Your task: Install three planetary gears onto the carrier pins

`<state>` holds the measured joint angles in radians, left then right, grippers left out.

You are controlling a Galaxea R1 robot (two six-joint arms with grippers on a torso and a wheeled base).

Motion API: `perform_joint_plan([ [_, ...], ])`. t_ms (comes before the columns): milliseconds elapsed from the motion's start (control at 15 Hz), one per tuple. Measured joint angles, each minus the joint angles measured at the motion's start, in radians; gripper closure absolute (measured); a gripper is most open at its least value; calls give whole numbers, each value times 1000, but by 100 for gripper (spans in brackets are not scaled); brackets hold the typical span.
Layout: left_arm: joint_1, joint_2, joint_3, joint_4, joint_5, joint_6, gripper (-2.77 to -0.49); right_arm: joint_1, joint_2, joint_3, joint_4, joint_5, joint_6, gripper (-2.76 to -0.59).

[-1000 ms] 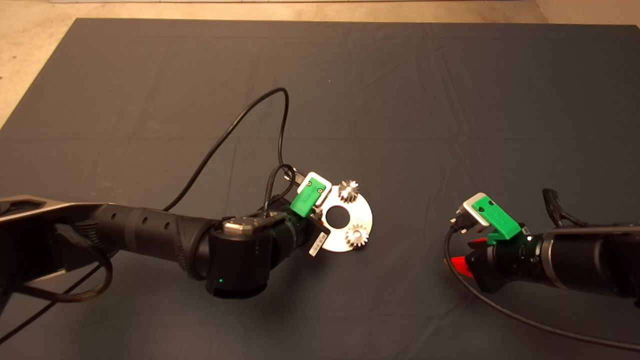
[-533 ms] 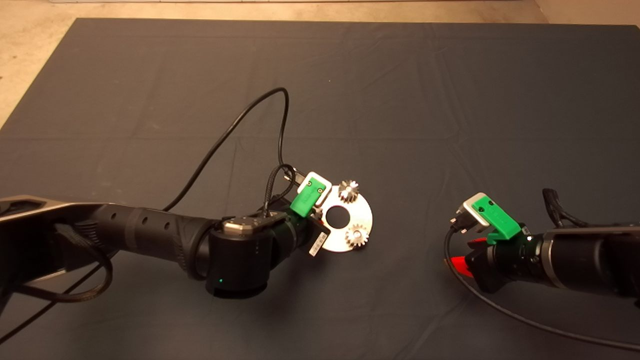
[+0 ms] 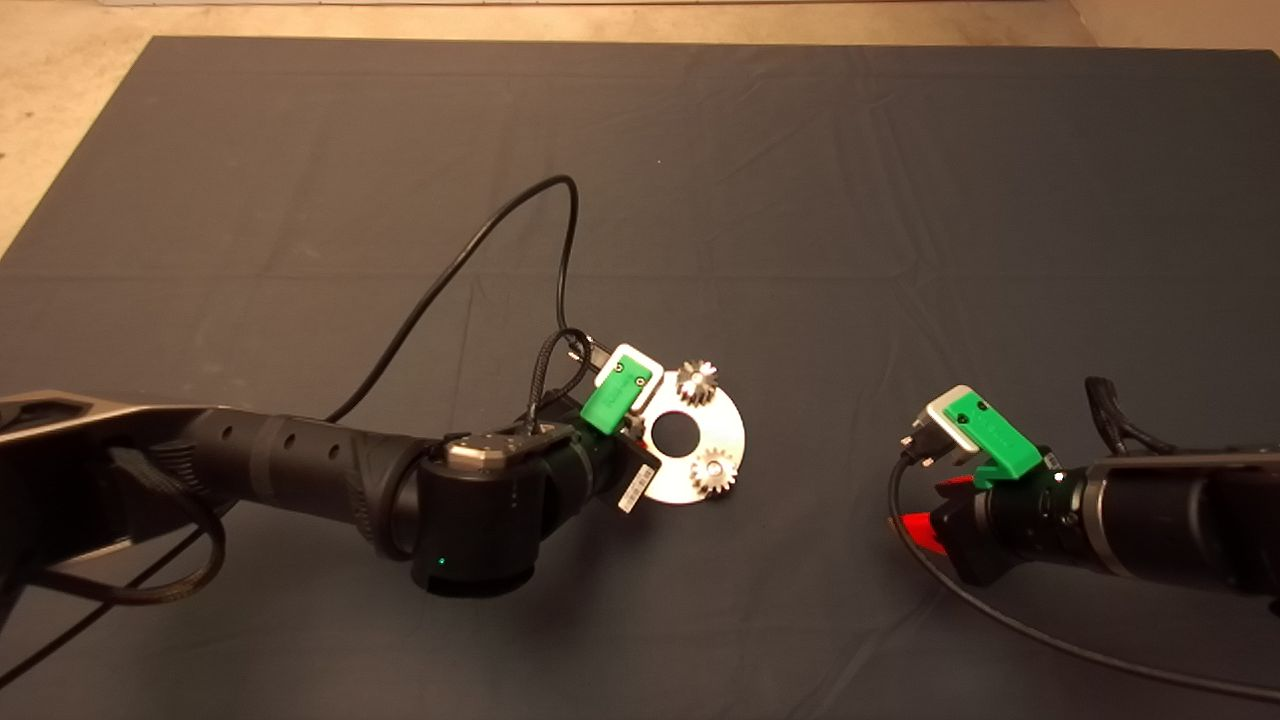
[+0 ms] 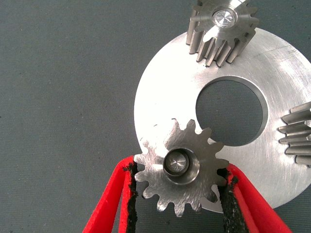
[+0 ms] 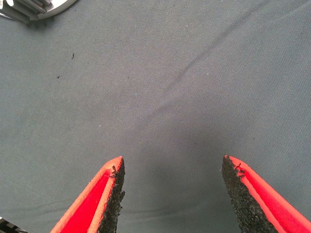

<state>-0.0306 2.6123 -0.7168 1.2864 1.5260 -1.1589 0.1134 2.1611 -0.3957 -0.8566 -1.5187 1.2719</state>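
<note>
The shiny carrier disc lies mid-mat. Two planetary gears sit on its pins: one at the far edge, one at the near right. My left gripper is over the disc's left side, its fingers hidden in the head view. In the left wrist view the left gripper is opening around the third gear. That gear is seated over a carrier pin, whose top shows in the bore. The other gears also show there. My right gripper is open and empty, to the right of the disc.
A black cable loops from the left arm over the mat behind the disc. Another cable trails from the right arm along the near right. A corner of the disc shows in the right wrist view.
</note>
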Motion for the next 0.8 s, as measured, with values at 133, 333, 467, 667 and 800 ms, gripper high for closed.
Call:
perform_joint_plan([
  [133,0,0,0,12,0,0,-105,0,0,0,0,0,0,-147],
  [333,0,0,0,20,0,0,-120,0,0,0,0,0,0,-147],
  [467,0,-1,0,20,0,0,-133,0,0,0,0,0,0,-147],
  [667,0,-3,7,20,0,0,-149,0,-2,0,0,0,0,-147],
  [800,0,-5,41,20,0,0,-156,0,-6,0,0,-1,0,-147],
])
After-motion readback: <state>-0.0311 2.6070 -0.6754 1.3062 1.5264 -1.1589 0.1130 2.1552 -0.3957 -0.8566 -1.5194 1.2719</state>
